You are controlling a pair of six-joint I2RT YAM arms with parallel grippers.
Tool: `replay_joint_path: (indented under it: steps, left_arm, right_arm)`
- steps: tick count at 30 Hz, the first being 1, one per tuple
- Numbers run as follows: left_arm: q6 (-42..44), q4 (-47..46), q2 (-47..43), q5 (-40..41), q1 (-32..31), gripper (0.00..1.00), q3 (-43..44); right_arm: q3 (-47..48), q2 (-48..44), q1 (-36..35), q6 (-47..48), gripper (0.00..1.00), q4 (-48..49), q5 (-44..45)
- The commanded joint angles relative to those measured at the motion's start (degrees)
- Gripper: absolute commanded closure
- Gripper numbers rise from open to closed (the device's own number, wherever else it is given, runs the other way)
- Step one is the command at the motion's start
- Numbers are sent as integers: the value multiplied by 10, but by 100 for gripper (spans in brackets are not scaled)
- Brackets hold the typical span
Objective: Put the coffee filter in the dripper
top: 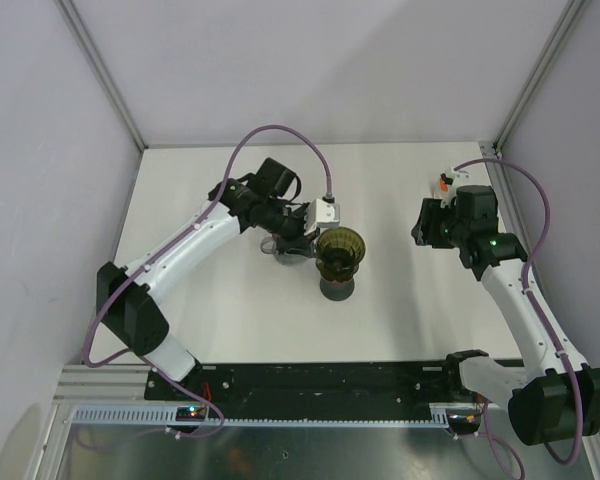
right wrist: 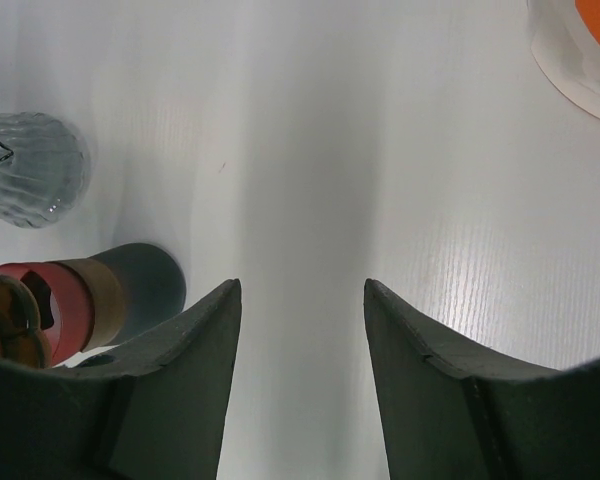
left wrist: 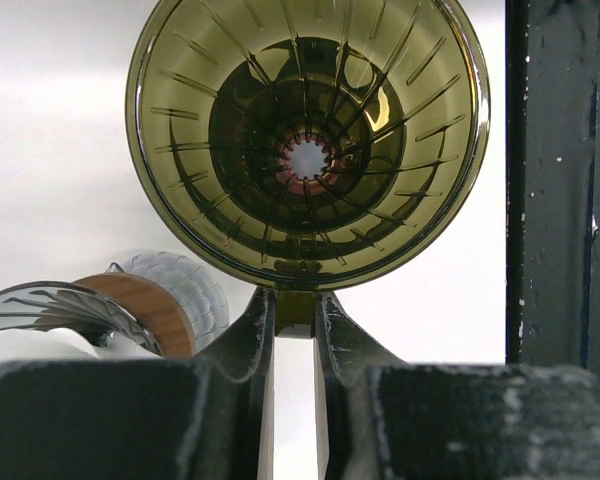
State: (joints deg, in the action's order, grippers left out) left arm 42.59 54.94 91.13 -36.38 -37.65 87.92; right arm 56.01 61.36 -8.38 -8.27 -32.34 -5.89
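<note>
The olive-green ribbed dripper point(top: 338, 250) is empty and stands over a dark round base point(top: 337, 289). In the left wrist view its open mouth point(left wrist: 307, 140) faces the camera. My left gripper point(top: 316, 243) is shut on the dripper's small tab at its rim point(left wrist: 295, 303). A white round piece with orange on it point(top: 448, 180), which looks like the coffee filter, lies at the back right and shows in the right wrist view point(right wrist: 578, 50). My right gripper point(top: 420, 226) is open and empty above bare table point(right wrist: 302, 290), just short of that piece.
A clear ribbed glass piece with a wooden collar point(left wrist: 165, 300) stands upright left of the dripper point(top: 280, 248), under my left arm. It also shows in the right wrist view point(right wrist: 30, 170). White walls close in the table on three sides.
</note>
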Motion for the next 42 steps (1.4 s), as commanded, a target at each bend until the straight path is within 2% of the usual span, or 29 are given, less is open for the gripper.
replay_joint_path:
  steps: [1,18,28,31,36,42]
  left_arm:
    - [12,-56,-13,-14,-4,100,-16]
    - [26,-93,-11,10,2,100,-65]
    - [18,-97,-19,-3,10,99,-73]
    - [19,-96,-23,-3,11,88,-71]
    - [12,-96,-27,1,10,60,-67]
    - [5,-96,-34,5,11,42,-56]
  right_arm:
    - [-1,-10,2,6,43,16,-6]
    - [-3,-16,3,8,42,16,-7]
    - [-3,-17,3,9,42,18,-9]
    - [-3,-16,2,8,42,19,-10]
    - [-3,-15,2,9,42,19,-11]
    - [-4,-15,3,8,42,18,-13]
